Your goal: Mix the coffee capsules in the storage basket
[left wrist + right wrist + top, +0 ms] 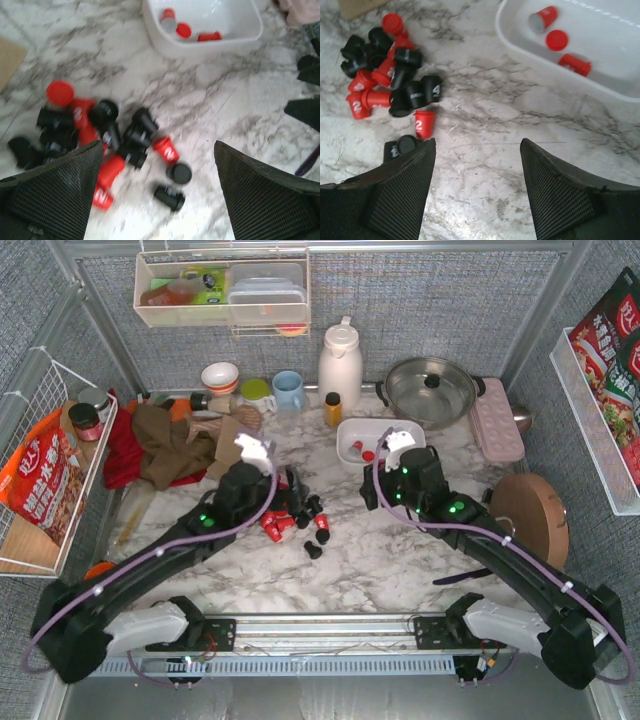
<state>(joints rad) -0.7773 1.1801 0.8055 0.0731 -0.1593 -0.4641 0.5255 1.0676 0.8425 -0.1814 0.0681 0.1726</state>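
Storage basket [615, 35] has 3 red coffee capsules [556, 40], rest on table [485, 100]; L gripper [157, 147], R gripper [477, 142] apart.

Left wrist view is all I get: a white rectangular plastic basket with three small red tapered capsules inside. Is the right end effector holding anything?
Observer: No, the right end effector is open and empty, above the marble tabletop beside the white basket.
Operator: What stands behind the basket?
Observer: A round steel pot with a glass lid, at its far right.
Operator: And far left?
Observer: A small dark-capped bottle, by that corner.
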